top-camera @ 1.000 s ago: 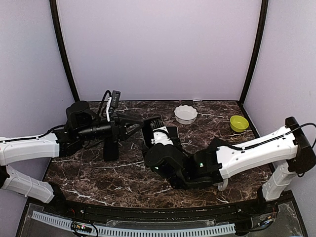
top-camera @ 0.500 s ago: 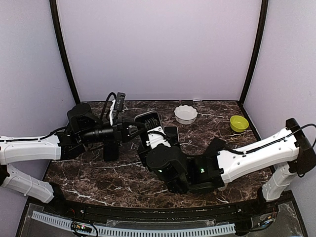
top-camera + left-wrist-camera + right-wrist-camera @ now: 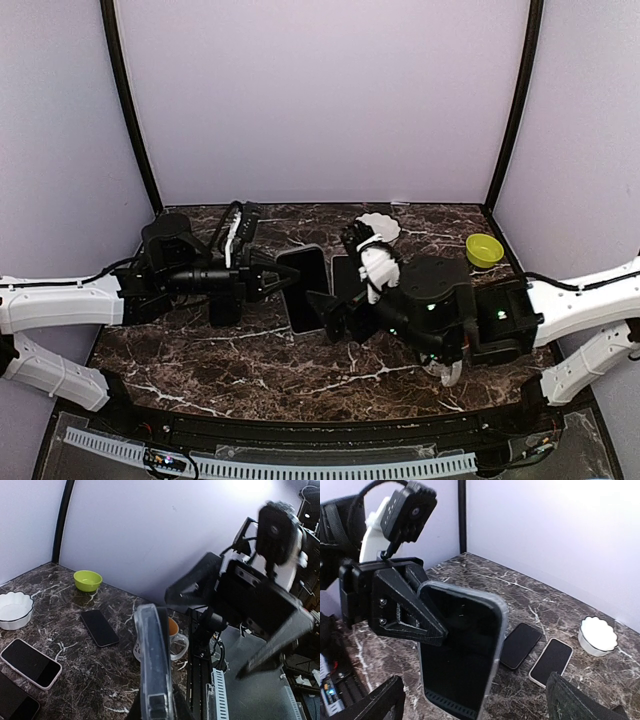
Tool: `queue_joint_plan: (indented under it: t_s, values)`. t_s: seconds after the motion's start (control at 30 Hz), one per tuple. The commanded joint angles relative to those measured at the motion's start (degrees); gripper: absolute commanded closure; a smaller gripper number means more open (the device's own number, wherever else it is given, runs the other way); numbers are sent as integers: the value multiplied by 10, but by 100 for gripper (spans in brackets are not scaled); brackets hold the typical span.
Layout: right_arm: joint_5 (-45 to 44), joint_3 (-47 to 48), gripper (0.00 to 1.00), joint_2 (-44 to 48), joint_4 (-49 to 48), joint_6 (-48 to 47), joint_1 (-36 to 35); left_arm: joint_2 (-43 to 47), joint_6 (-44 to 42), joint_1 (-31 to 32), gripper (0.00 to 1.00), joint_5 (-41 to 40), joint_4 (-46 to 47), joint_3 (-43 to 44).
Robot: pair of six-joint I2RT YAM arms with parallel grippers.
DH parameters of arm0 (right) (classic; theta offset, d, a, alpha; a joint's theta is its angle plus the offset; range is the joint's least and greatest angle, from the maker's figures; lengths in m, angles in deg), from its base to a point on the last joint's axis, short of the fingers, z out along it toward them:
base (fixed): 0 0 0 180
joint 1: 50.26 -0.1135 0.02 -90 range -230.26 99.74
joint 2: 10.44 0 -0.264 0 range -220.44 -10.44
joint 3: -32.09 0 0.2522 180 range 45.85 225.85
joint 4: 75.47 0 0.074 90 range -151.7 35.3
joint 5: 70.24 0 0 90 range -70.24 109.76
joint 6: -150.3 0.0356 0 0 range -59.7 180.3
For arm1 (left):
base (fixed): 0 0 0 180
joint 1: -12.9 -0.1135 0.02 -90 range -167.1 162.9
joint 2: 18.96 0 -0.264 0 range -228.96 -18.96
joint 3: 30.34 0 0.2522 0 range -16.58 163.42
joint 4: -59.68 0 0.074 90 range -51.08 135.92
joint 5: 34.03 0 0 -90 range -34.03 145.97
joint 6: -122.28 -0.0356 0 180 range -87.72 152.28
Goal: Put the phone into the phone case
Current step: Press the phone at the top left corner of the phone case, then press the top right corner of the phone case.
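A dark-screened phone sits inside a clear phone case (image 3: 303,288), held up off the table. My left gripper (image 3: 283,283) is shut on its left edge. In the left wrist view the cased phone (image 3: 152,665) shows edge-on, rising from between my left gripper's (image 3: 156,707) fingers. In the right wrist view its screen (image 3: 460,655) faces the camera, with the left gripper's black fingers (image 3: 405,610) clamped on its side. My right gripper (image 3: 477,700) is wide open, one finger on each side of the phone and neither touching it. It hangs just right of the phone (image 3: 335,280).
A bare black phone (image 3: 520,645) and a white-cased phone (image 3: 551,661) lie flat on the marble table. A white scalloped bowl (image 3: 380,226) and a green bowl (image 3: 484,249) stand at the back right. A white mug (image 3: 175,640) stands near the right arm.
My left gripper has shut on the cased phone. My right gripper has let go of it, opened wide and drawn back to the right.
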Motion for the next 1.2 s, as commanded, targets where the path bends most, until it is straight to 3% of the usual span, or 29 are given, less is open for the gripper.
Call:
queue_joint_plan:
  t_s: [0.0,0.17,0.33,0.67,0.8,0.83,0.93,1.0,1.07,1.17]
  values:
    - [259,-66,1,98,-6,1,54,23,-19,2,100,87,39,7]
    - [348,-114,4,158,-87,-17,93,7,22,9,100,153,85,10]
    - [414,-93,16,129,-100,-27,116,-4,30,21,100,178,88,22]
    - [475,-61,63,81,-124,-10,146,-1,13,30,100,179,68,29]
    - [488,-49,95,69,-122,-2,151,-1,8,31,100,177,60,32]
    - [490,-47,100,68,-121,1,152,-2,7,31,100,177,60,32]
    - [487,-47,100,75,-122,10,156,-1,5,31,100,176,58,31]
    - [484,-50,100,83,-131,16,158,-1,4,31,93,175,58,29]
    - [483,-53,100,94,-144,20,159,0,0,32,70,171,56,25]
    - [481,-51,100,111,-166,22,159,1,-8,31,56,164,54,17]
